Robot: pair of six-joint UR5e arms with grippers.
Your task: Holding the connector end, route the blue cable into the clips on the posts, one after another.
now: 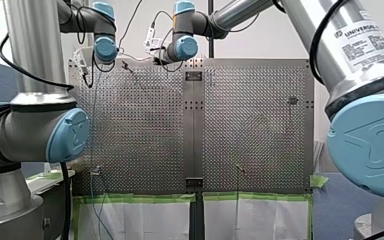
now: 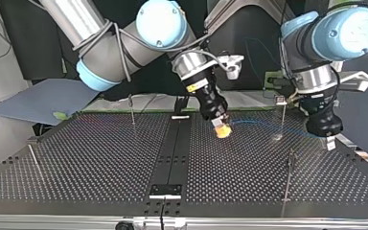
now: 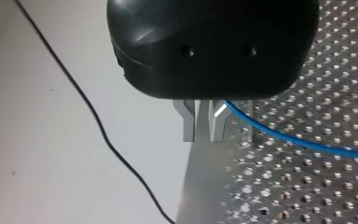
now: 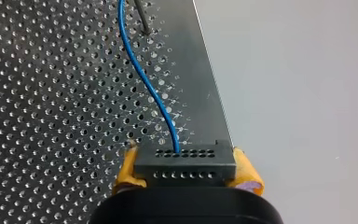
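Steel perforated table [image 2: 100,153] under both arms. My right gripper [image 2: 220,128], w/ yellow pads, is clamped on the black connector [image 4: 185,163], high above the table nr its centre strip. My left gripper [image 3: 204,126]: metal fingers a little apart at the blue cable [image 4: 142,74], which runs over from the connector.

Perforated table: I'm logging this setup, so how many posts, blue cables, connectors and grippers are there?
Posts: 4
Blue cable: 1
Connector: 1
Grippers: 2
Total: 8
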